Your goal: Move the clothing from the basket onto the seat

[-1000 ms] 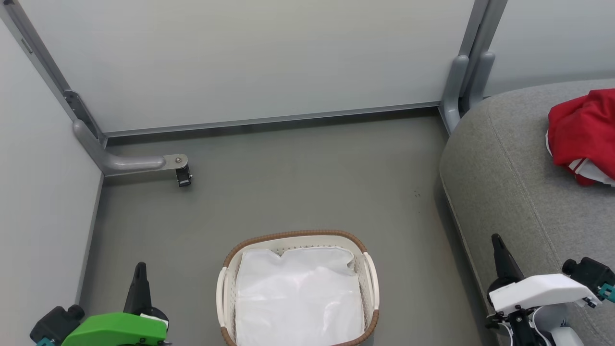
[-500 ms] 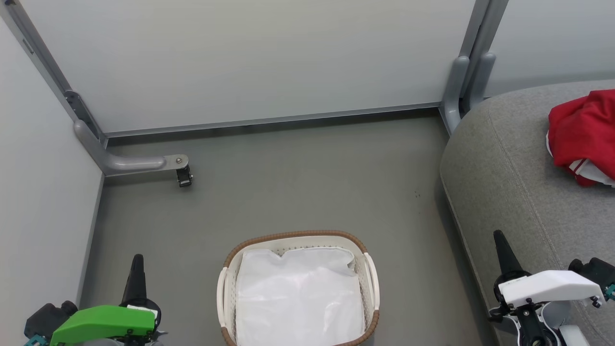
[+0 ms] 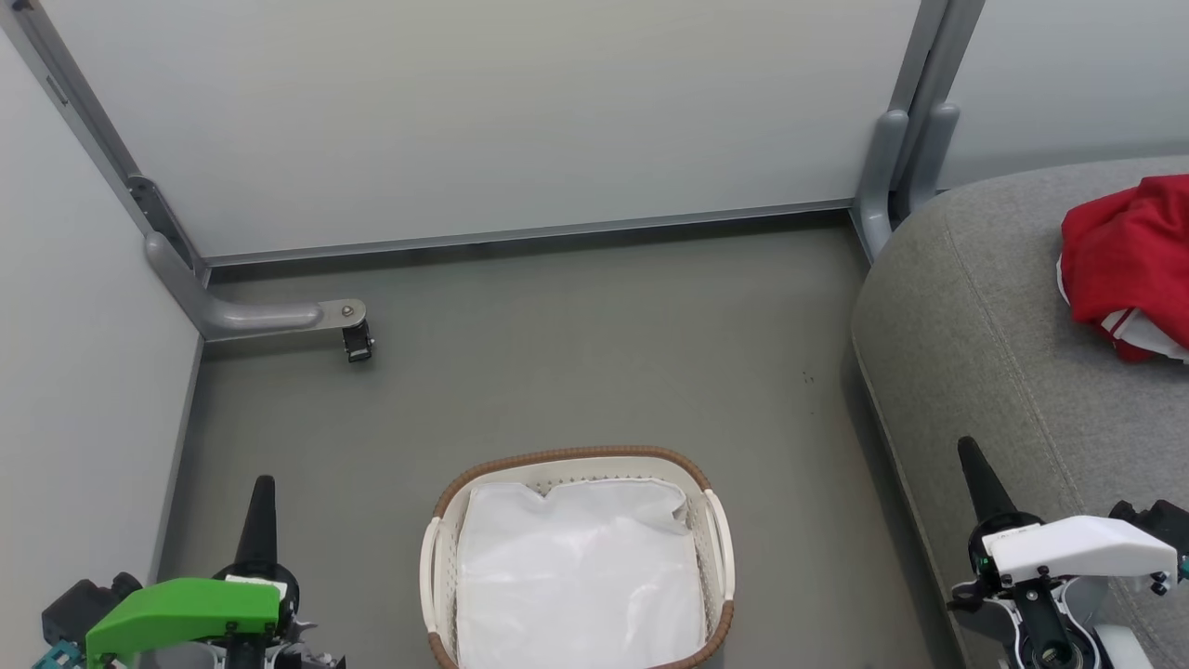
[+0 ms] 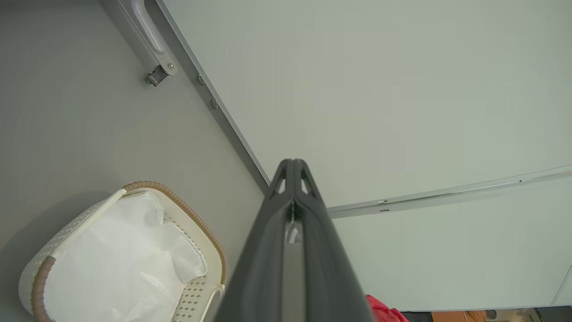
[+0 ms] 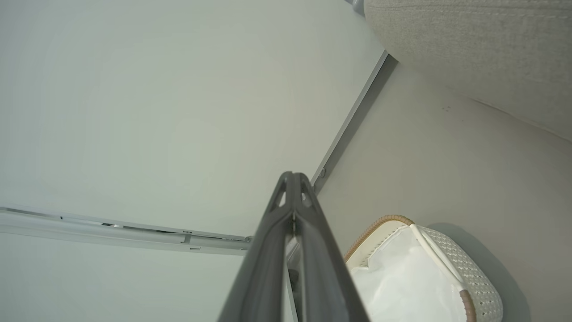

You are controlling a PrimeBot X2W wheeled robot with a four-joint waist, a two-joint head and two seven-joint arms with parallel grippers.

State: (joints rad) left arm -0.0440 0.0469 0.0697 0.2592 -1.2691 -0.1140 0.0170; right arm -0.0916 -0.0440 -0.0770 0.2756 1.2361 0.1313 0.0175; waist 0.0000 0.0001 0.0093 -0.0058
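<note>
– Two tiny shifts over the last second, nothing more: a small slide forward and outward for the left gripper [image 3: 261,488], same again for the right gripper [image 3: 969,451]. Both pinched fully shut, nothing held in either. Looks like settling into a rest pose.

– Meaning what for the job?

– Probably finished, or close to it. No red left in the basket [image 3: 567,455], just the crumpled white liner [image 3: 576,576]. Red clothing [image 3: 1124,251] heaped on the seat [image 3: 975,353], far right, well apart from the basket. Can't tell whether one garment or two in that heap, cut off at the frame edge.

– And materials?

– Perforated cream plastic for the basket, oval, with a brown woven-look rim and white side handles. Thin, slightly shiny, wrinkled liner. Soft floppy red fabric with white trim, all bunched up. Grey woven upholstery on the seat, stitched seams, rounded edges. Smooth matte grey floor [image 3: 576,353] underneath.
</note>
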